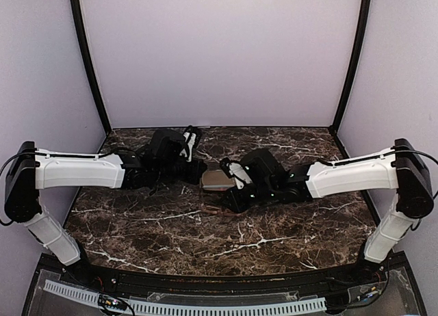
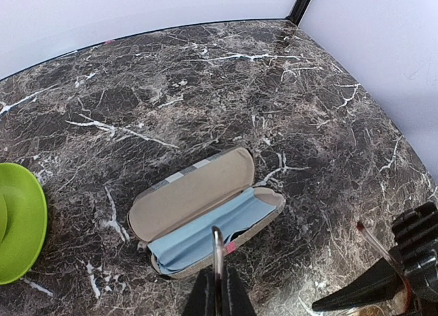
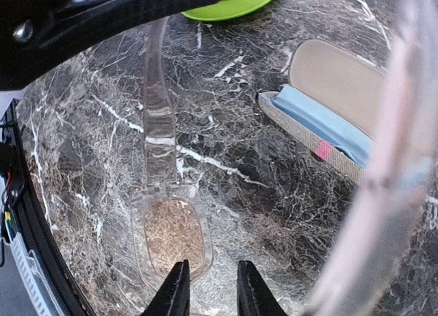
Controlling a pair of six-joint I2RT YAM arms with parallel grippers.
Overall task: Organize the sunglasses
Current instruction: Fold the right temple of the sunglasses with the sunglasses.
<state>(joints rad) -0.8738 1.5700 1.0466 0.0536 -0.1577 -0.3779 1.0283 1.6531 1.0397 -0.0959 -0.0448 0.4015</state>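
Clear-framed sunglasses with brown lenses (image 3: 171,234) hang just above the marble between both grippers. My right gripper (image 3: 209,292) is partly open at the front frame beside one lens. One clear temple (image 3: 157,111) runs up to my left gripper (image 2: 217,278), which is shut on its tip. The other temple (image 3: 390,193) is a blur close to the right wrist camera. An open beige glasses case (image 2: 191,193) with a blue cloth (image 2: 205,230) in it lies just beyond the left fingers. The case also shows in the top view (image 1: 215,180) and the right wrist view (image 3: 335,76).
A green plate (image 2: 17,220) sits left of the case, also in the right wrist view (image 3: 233,1). The right gripper's black body (image 2: 410,261) is close on the left gripper's right. Purple walls enclose the dark marble table (image 1: 171,247).
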